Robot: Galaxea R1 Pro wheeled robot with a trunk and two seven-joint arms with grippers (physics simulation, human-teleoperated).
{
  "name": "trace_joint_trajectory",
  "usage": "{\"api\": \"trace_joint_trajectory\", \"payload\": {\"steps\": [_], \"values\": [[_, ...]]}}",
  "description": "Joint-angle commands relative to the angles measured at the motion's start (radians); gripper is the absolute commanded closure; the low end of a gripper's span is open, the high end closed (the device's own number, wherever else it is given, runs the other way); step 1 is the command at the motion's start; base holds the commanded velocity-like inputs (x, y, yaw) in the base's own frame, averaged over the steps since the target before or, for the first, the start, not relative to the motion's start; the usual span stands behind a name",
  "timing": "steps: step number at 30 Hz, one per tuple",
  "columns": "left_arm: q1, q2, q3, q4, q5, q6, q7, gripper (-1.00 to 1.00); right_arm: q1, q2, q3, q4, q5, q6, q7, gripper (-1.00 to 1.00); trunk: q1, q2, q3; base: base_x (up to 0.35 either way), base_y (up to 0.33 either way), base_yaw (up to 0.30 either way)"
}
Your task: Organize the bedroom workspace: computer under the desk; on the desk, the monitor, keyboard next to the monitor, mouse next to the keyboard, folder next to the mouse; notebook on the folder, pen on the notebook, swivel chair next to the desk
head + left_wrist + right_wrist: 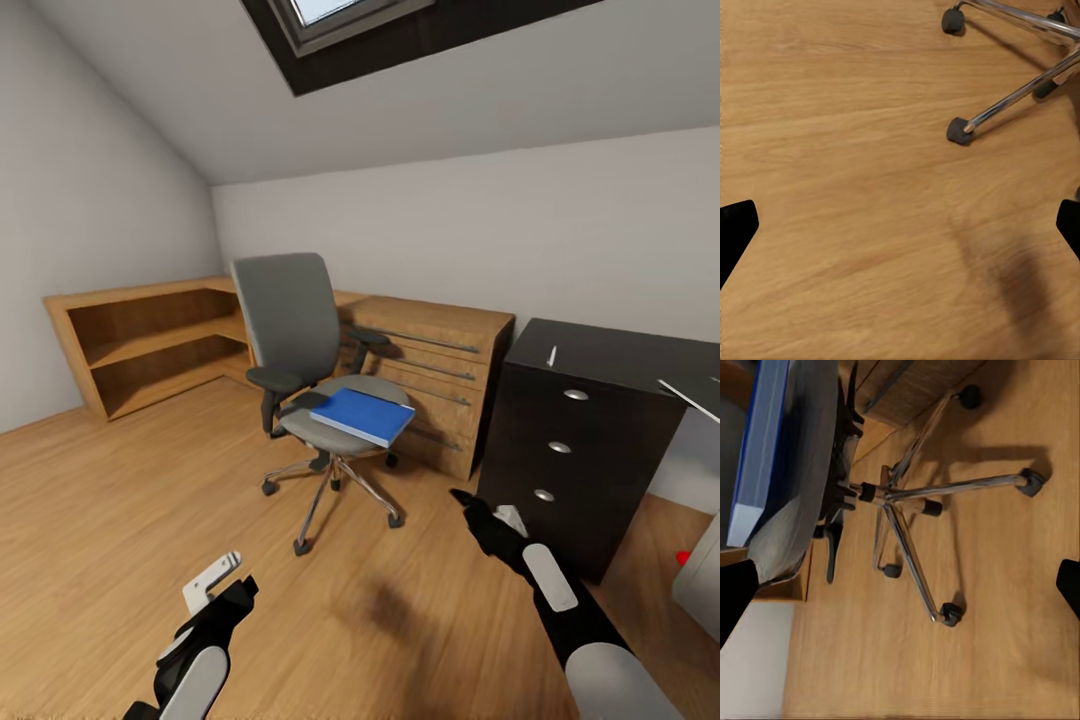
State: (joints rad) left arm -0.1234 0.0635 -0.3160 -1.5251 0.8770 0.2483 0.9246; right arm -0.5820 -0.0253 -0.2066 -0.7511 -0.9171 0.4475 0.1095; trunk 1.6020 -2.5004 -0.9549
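— Where is everything?
— The counter (610,360) stands at the frame's right, the swivel chair (300,360) at centre. The blue folder (362,414) lies on its seat; the white pen (551,356) lies on the counter.
— And the claws?
— Left claw (222,583), lower left, and right claw (480,510), lower right, both hang open, holding nothing.

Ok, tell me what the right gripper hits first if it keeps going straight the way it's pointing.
Probably the swivel chair: the right gripper looks straight at its chrome base, with the blue folder on the seat off to one side. Depth is unclear, and bare floor lies between.
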Motion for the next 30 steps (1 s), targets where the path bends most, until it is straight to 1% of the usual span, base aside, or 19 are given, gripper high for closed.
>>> {"api": "trace_joint_trajectory", "payload": {"steps": [1,2,3,5,10,11,14,15,26,28,30], "values": [[-0.001,0.001,0.000,-0.003,0.003,0.005,0.007,-1.00,-0.002,0.002,-0.001,0.002,-0.004,0.006,0.020,-1.00,0.000,-0.001,-0.005,0.000,0.000,0.000],[-0.001,0.001,0.001,-0.004,0.003,0.005,0.007,-1.00,-0.003,0.003,0.001,0.004,-0.006,0.006,0.040,-1.00,0.001,-0.001,-0.009,0.000,0.000,0.000],[-0.001,0.001,0.003,-0.005,0.003,0.006,0.007,-1.00,-0.005,0.005,0.007,0.008,-0.008,0.006,0.087,-1.00,0.001,-0.001,-0.013,0.000,0.000,0.000],[-0.001,0.001,0.005,-0.006,0.002,0.006,0.007,-1.00,-0.006,0.004,0.033,0.014,-0.010,0.007,0.191,-1.00,0.002,-0.002,-0.020,0.000,0.000,0.000],[-0.001,0.001,0.005,-0.007,0.002,0.006,0.007,-1.00,-0.007,0.000,0.057,0.020,-0.012,0.008,0.302,-1.00,0.004,-0.003,-0.040,0.000,0.000,0.000],[-0.001,0.001,0.004,-0.007,0.002,0.006,0.006,-1.00,-0.007,-0.001,0.061,0.031,-0.012,0.008,0.333,-1.00,0.005,-0.003,-0.044,0.000,0.000,0.000],[-0.001,0.000,0.003,-0.007,0.003,0.006,0.006,-1.00,-0.008,-0.003,0.066,0.063,-0.014,0.010,0.371,-1.00,0.006,-0.004,-0.055,0.000,0.000,0.000],[-0.001,-0.001,0.000,-0.005,0.003,0.006,0.004,-1.00,-0.008,-0.004,0.068,0.083,-0.016,0.022,0.402,-1.00,0.006,-0.004,-0.055,0.000,0.000,0.000],[-0.001,-0.001,-0.003,-0.002,-0.001,0.007,0.001,-1.00,-0.007,-0.002,0.066,0.087,-0.018,0.026,0.441,-1.00,0.006,-0.004,-0.055,0.004,0.000,0.000],[-0.001,-0.001,-0.003,-0.002,-0.001,0.007,0.001,-1.00,-0.007,-0.002,0.067,0.086,-0.018,0.026,0.463,-1.00,0.006,-0.004,-0.055,0.156,0.033,0.000],[-0.001,-0.001,-0.003,-0.001,-0.001,0.007,0.001,-1.00,-0.007,-0.002,0.068,0.083,-0.017,0.026,0.471,-1.00,0.006,-0.004,-0.055,0.227,0.057,0.000]]}}
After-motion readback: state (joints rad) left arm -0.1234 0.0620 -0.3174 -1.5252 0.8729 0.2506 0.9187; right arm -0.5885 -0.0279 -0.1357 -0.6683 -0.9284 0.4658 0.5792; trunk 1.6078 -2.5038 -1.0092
